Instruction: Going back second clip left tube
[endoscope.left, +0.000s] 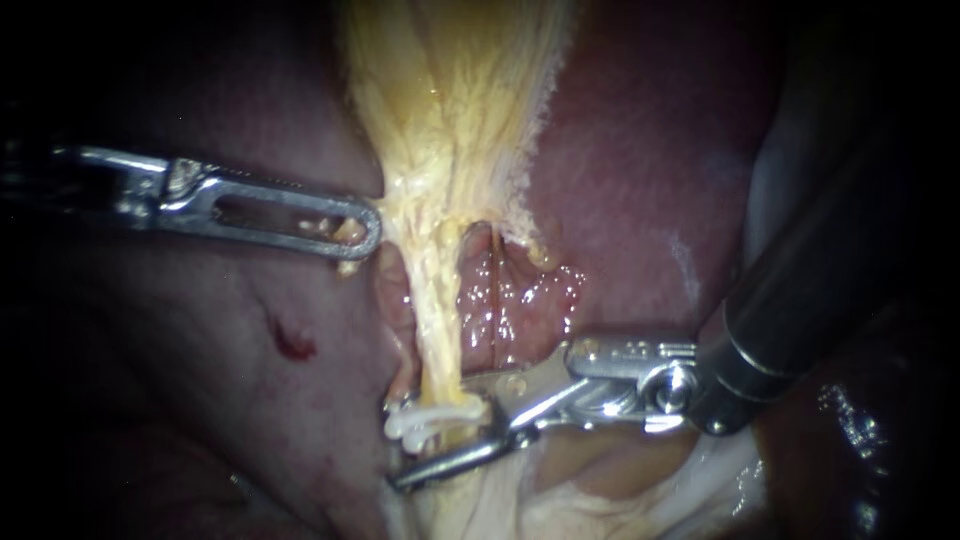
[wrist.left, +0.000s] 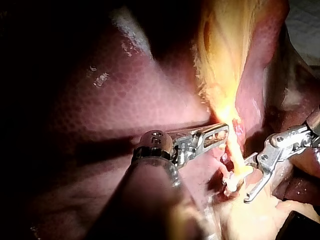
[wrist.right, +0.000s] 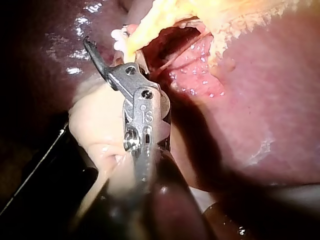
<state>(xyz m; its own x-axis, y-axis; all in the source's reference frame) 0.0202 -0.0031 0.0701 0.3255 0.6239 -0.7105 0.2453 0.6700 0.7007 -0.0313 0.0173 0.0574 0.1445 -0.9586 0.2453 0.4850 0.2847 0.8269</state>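
right instrument (endoscope.left: 437, 432), slim steel jaws spread wide astride the stringy yellow left tube (endoscope.left: 440, 330) beside a white clip (endoscope.left: 405, 428); left instrument (endoscope.left: 368, 232) pinches fibrous yellow tissue (endoscope.left: 450, 120) over glossy liver (endoscope.left: 640, 200).

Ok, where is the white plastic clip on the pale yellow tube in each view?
Endoscope view: white plastic clip low centre, across the pale yellow tube, between the right instrument's open jaws.
Left wrist view: clip ahead of the left instrument, beside the right instrument.
Right wrist view: clip just beyond the right instrument's jaws.
Shared landmark: the yellow tube.
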